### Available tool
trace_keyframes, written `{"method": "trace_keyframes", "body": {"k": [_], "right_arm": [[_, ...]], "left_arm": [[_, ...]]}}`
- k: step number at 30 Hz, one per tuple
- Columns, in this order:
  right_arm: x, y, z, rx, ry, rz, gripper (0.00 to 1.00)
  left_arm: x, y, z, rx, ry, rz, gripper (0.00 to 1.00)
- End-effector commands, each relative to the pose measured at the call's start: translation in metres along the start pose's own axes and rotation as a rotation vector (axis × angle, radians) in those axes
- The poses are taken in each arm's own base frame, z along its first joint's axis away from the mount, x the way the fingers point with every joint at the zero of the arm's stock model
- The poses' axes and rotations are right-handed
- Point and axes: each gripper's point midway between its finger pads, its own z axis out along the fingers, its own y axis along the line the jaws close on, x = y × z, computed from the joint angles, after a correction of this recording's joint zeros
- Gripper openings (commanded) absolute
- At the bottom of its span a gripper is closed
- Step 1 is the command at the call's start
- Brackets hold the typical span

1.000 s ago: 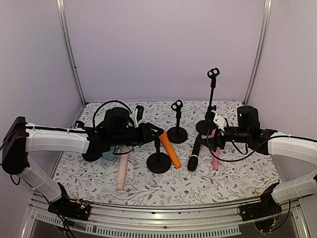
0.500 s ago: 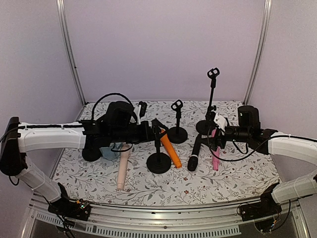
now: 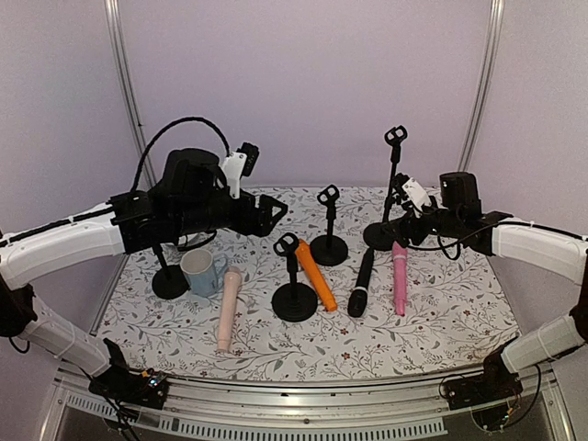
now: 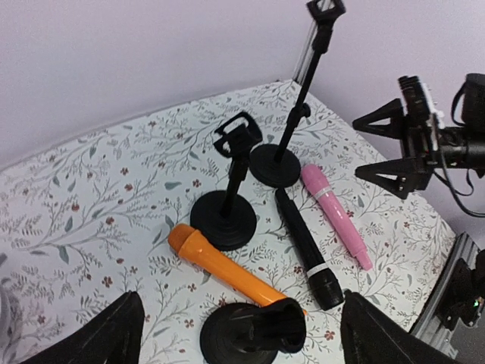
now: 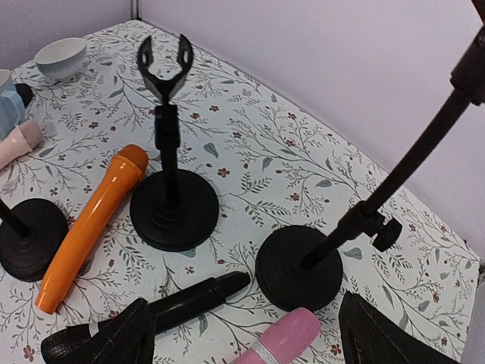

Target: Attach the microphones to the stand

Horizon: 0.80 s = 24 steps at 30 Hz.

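The left gripper [image 3: 272, 215] is holding its jaws spread wide on nothing, hovering at centre-left above the mug [image 3: 199, 272], its white forearm reaching in from the left edge. The right gripper [image 3: 401, 230] is likewise gaping empty at centre-right beside the tall stand [image 3: 393, 184], its arm stretching in from the right edge. The orange microphone [image 3: 315, 276], black microphone [image 3: 361, 283], bright pink microphone [image 3: 400, 277] and pale beige microphone [image 3: 226, 308] are all lying flat on the flowered table [image 3: 441, 312] in mid-frame.

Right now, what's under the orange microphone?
Only the floral table cover. The orange microphone lies flat on it, beside the front stand's base, not clipped in. In the left wrist view that stand's clip hides its tail end.
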Motion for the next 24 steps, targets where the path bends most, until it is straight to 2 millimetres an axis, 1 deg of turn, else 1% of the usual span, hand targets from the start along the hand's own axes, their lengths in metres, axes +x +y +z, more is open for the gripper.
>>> {"method": "trace_keyframes", "body": {"k": [1, 2, 4, 7, 8, 9, 13, 14, 16, 18, 20, 24], "right_arm": [[0.030, -0.043, 0.000, 0.149, 0.146, 0.168, 0.85], [0.038, -0.042, 0.003, 0.137, 0.182, 0.202, 0.85], [0.055, -0.038, 0.009, 0.118, 0.252, 0.251, 0.83], [0.075, -0.037, 0.016, 0.126, 0.316, 0.273, 0.82], [0.081, -0.038, 0.018, 0.127, 0.334, 0.277, 0.81], [0.087, -0.038, 0.021, 0.125, 0.355, 0.282, 0.81], [0.114, -0.036, 0.038, 0.094, 0.463, 0.338, 0.80], [0.119, -0.035, 0.041, 0.087, 0.480, 0.354, 0.81], [0.130, -0.031, 0.045, 0.068, 0.519, 0.397, 0.83], [0.141, -0.026, 0.046, 0.051, 0.556, 0.418, 0.83], [0.149, -0.023, 0.046, 0.045, 0.584, 0.420, 0.83], [0.159, -0.019, 0.045, 0.036, 0.615, 0.419, 0.83]], "left_arm": [[-0.078, -0.034, -0.036, 0.158, -0.361, 0.224, 0.90], [-0.083, -0.039, -0.040, 0.178, -0.413, 0.252, 0.90], [-0.084, -0.044, -0.041, 0.204, -0.450, 0.315, 0.90], [-0.075, -0.060, -0.033, 0.301, -0.394, 0.323, 0.89], [-0.070, -0.063, -0.026, 0.318, -0.363, 0.317, 0.88], [-0.068, -0.064, -0.023, 0.322, -0.343, 0.298, 0.87], [-0.054, -0.046, -0.009, 0.242, -0.297, 0.237, 0.83], [-0.050, -0.043, -0.008, 0.227, -0.302, 0.256, 0.83], [-0.047, -0.032, -0.011, 0.178, -0.326, 0.285, 0.87], [-0.049, -0.021, -0.014, 0.152, -0.334, 0.285, 0.90], [-0.054, -0.017, -0.019, 0.157, -0.337, 0.295, 0.90], [-0.060, -0.006, -0.027, 0.116, -0.359, 0.298, 0.90]]}}
